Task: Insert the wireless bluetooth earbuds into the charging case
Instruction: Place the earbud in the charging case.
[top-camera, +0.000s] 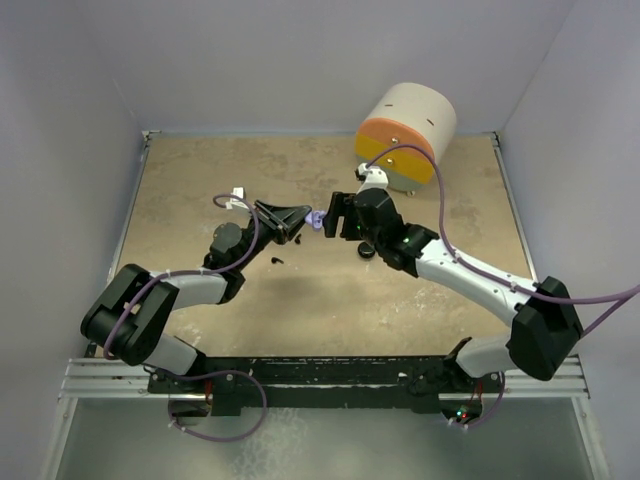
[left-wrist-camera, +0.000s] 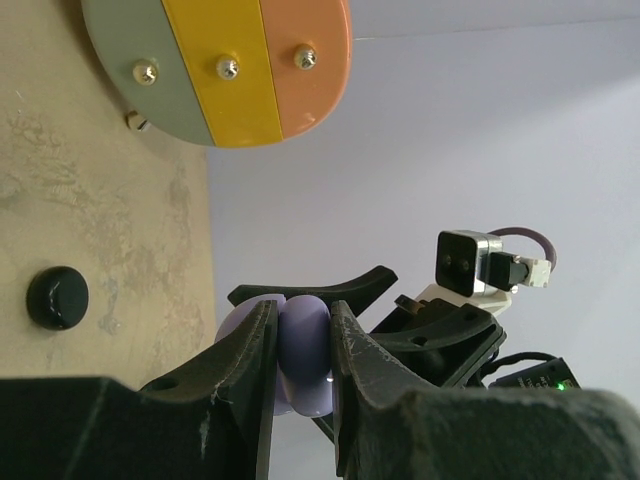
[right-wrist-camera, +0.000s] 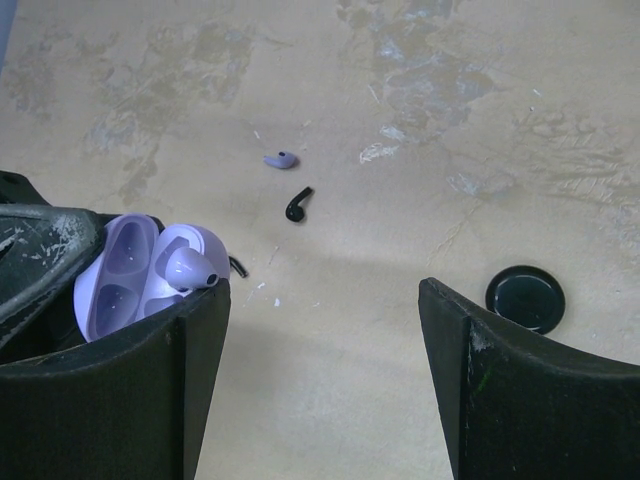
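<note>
My left gripper is shut on the open lavender charging case, held above the table; the case shows between its fingers in the left wrist view. In the right wrist view the case lies open with one lavender earbud resting in it, tip sticking out. My right gripper is open and empty, its left finger right beside the case. On the table lie a second lavender earbud and a black earbud. Another black earbud peeks out behind the case.
A black round puck lies on the table under my right arm; it also shows in the left wrist view. A cream drum with an orange and yellow face stands at the back right. Grey walls enclose the table.
</note>
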